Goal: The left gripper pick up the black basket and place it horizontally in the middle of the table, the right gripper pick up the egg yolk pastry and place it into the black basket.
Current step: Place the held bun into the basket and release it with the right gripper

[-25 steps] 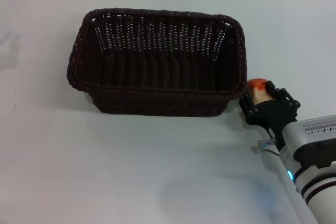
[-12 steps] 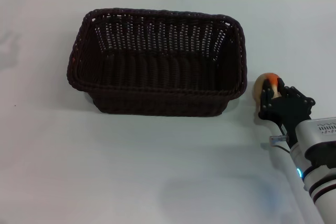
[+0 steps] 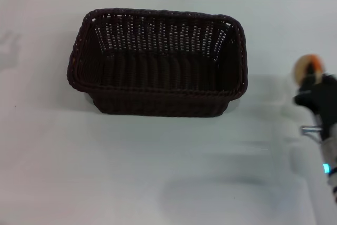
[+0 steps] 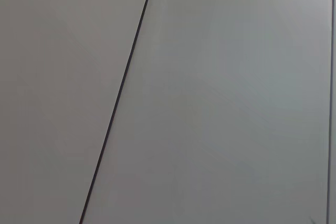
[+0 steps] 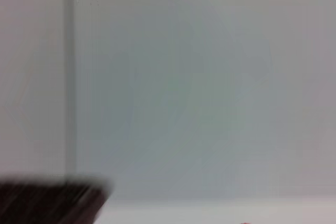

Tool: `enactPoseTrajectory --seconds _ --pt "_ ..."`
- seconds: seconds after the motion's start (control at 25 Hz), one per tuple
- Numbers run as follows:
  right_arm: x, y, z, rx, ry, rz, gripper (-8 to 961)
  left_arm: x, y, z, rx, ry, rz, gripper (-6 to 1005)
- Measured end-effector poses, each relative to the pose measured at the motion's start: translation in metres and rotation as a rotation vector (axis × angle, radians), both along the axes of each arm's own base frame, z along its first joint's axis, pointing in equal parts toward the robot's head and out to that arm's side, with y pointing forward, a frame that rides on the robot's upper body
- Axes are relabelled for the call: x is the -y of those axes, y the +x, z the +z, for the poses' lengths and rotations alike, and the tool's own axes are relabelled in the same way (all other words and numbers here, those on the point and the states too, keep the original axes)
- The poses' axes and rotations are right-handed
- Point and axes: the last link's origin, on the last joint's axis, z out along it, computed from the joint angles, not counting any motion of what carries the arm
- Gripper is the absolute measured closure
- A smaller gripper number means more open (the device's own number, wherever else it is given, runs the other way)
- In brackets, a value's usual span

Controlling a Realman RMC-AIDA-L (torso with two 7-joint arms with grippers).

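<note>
**Observer:** Pastry first: where is it on your head view?

**Operator:** Egg yolk pastry sits at the far right of my head view, gripped at the tip of the right gripper. I see the gripper's black fingers closed around its lower part, with the beige ball and its orange patch showing above them. It is blurred, so I can't make out exactly where the fingers touch. It is well apart from the black basket, off to the basket's right, and not inside it.

**Observer:** And the basket?

**Operator:** It rests on the white worktop, long side running left to right, roughly central, open side up. I see nothing inside it. A blue light shows on the right arm near the lower right corner.

**Observer:** Left wrist view?

**Operator:** I get only a pale grey panelled surface with a thin dark seam running across it diagonally. The left gripper doesn't appear there or on the head view, so I can't report on it.

**Observer:** Right wrist view?

**Operator:** Mostly a blurred pale wall. A dark smeared edge in one corner looks like the basket rim, with a strip of white worktop beside it. That arm's own fingers don't show there.
</note>
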Motion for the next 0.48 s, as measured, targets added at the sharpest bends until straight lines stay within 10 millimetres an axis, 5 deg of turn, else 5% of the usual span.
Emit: enactPoseTrajectory --seconds 0.2,0.48 --pt "0.006 -0.006 0.029 0.034 0.193 0.043 880 0.001 -0.001 0.000 0.001 0.000 0.003 801" --pt "0.000 -0.039 0.038 0.089 0.272 0.212 890 0.002 -0.002 -0.002 0.006 -0.005 0.004 801"
